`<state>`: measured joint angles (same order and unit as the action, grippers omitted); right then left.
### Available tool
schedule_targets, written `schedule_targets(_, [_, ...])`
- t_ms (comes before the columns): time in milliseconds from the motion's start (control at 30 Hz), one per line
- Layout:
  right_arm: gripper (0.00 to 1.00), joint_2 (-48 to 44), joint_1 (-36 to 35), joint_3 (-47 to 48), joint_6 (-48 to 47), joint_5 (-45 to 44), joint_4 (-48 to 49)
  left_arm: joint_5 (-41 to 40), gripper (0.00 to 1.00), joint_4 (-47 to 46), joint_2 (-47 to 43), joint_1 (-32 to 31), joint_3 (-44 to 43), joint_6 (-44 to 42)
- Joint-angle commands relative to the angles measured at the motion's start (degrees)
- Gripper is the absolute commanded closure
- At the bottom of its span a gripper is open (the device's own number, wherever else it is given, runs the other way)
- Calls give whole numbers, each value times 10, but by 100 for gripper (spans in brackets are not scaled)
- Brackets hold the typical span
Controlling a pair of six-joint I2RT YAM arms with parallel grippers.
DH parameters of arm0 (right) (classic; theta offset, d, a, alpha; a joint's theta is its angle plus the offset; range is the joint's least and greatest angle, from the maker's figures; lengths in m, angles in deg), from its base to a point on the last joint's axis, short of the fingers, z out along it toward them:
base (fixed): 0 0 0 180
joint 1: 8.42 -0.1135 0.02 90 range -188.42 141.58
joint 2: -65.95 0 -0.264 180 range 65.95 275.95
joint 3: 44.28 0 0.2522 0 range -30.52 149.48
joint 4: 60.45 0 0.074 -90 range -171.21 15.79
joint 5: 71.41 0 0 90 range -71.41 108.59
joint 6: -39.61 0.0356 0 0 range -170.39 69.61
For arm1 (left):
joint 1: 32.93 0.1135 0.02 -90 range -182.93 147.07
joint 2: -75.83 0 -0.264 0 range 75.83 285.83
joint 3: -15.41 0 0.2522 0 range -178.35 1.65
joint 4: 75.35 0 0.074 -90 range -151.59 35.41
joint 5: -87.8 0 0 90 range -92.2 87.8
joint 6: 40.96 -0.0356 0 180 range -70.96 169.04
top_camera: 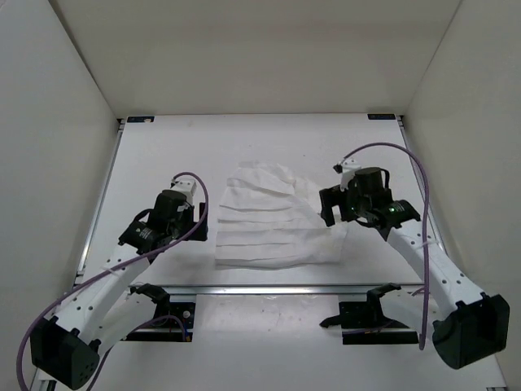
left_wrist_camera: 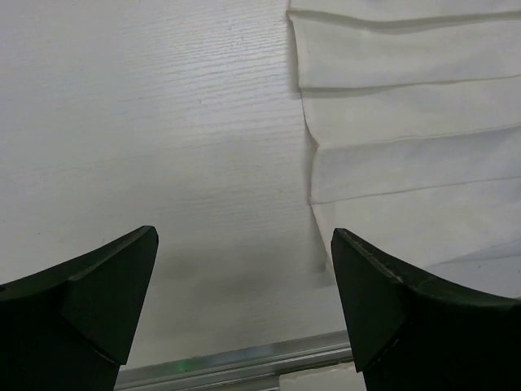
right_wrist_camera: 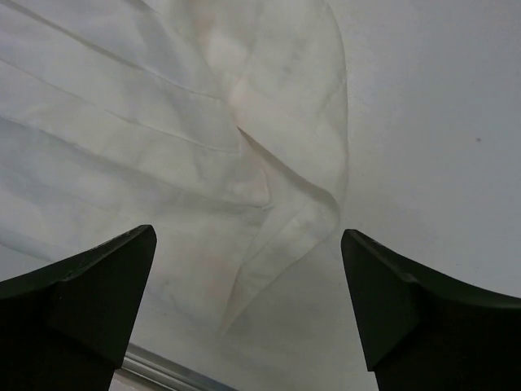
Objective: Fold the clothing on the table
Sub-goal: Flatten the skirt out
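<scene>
While low by the clothing (top_camera: pixel 277 224), left hand (top_camera: pixel 198 221) and right hand (top_camera: pixel 332 213) (both agape).

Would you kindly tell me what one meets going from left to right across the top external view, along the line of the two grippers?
left gripper, open, beside the garment's left edge → clothing, lying pleated on the table → right gripper, open, over the garment's right edge.

Creased white clothing (top_camera: pixel 273 221) on the table (top_camera: pixel 163 155) between left tool (top_camera: pixel 200 221) and right tool (top_camera: pixel 331 212)
</scene>
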<state>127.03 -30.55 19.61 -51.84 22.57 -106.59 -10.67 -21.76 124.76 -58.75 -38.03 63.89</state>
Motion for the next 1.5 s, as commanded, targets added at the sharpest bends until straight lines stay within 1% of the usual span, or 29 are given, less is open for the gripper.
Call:
schedule_targets(0, [3, -52, 45, -33, -35, 105, 28, 1, 2, -12, 2, 1, 6, -4])
schedule_targets(33, [1, -44, 40, -40, -45, 96, 21, 6, 1, -12, -2, -6, 8, -4])
schedule_targets(67, [2, -44, 34, -43, -51, 95, 17, 7, 1, -17, -8, -7, 5, -7])
schedule_targets(100, [1, -28, 13, -50, -64, 94, 21, 12, 1, -15, -11, -10, 7, -8])
schedule_targets(133, [1, -17, -4, -54, -72, 73, 20, 14, 1, -18, -17, -12, 6, -10])
schedule_targets(200, [1, 12, -69, -49, -87, 31, 26, 19, 1, -21, -33, -12, 10, -9])
schedule_targets(233, [1, 35, -84, -48, -87, 8, 26, 22, 1, -24, -40, -10, 11, -11])
schedule_targets(267, [5, 47, -86, -43, -92, -4, 24, 33, 1, -26, -50, -5, 11, -11])
schedule_targets(300, [14, 67, -80, -40, -93, 0, 26, 34, 2, -32, -55, -5, 14, -17])
schedule_targets(333, [18, 78, -78, -39, -94, 12, 33, 41, 2, -32, -66, -3, 15, -18])
schedule_targets(367, [27, 84, -73, -46, -98, 20, 41, 36, 1, -32, -70, -6, 14, -18])
schedule_targets(433, [37, 94, -75, -56, -100, 21, 66, 33, 1, -32, -76, -5, 14, -14])
schedule_targets(467, [37, 100, -78, -62, -106, 19, 72, 35, 1, -31, -76, 1, 14, -16])
schedule_targets(500, [35, 102, -76, -58, -109, 20, 75, 37, 2, -34, -75, 4, 15, -18])
schedule_targets(567, [33, 119, -78, -58, -113, 22, 84, 37, 1, -33, -66, 4, 13, -21])
schedule_targets(700, [34, 135, -91, -64, -127, 26, 118, 42, 1, -32, -58, 6, 12, -19])
schedule_targets(767, [35, 142, -84, -76, -136, 35, 141, 39, 1, -28, -59, 9, 11, -20])
schedule_targets(900, [31, 165, -87, -72, -144, 33, 152, 39, 1, -30, -59, 3, 14, -22])
schedule_targets(1033, [34, 195, -83, -69, -150, 39, 151, 40, 1, -32, -61, 8, 14, -22])
schedule_targets(1167, [38, 223, -94, -60, -152, 42, 145, 38, 1, -32, -66, 9, 13, -19])
schedule_targets(1200, [44, 229, -99, -59, -152, 43, 142, 41, 1, -33, -70, 7, 13, -18])
schedule_targets(1233, [54, 229, -106, -52, -152, 46, 143, 40, 1, -29, -68, 11, 16, -18])
schedule_targets(1267, [59, 235, -111, -49, -149, 47, 143, 43, 1, -33, -68, 7, 14, -18])
schedule_targets(1300, [71, 237, -118, -37, -150, 48, 141, 40, 1, -29, -71, 8, 14, -17])
schedule_targets(1333, [79, 238, -124, -30, -145, 46, 138, 37, 1, -29, -72, 9, 14, -18])
schedule_targets(1400, [99, 236, -136, 5, -117, 51, 121, 22, 1, -27, -80, 14, 14, -17])
schedule_targets(1467, [100, 233, -150, 37, -83, 61, 119, -14, 1, -21, -90, 29, 10, 2])
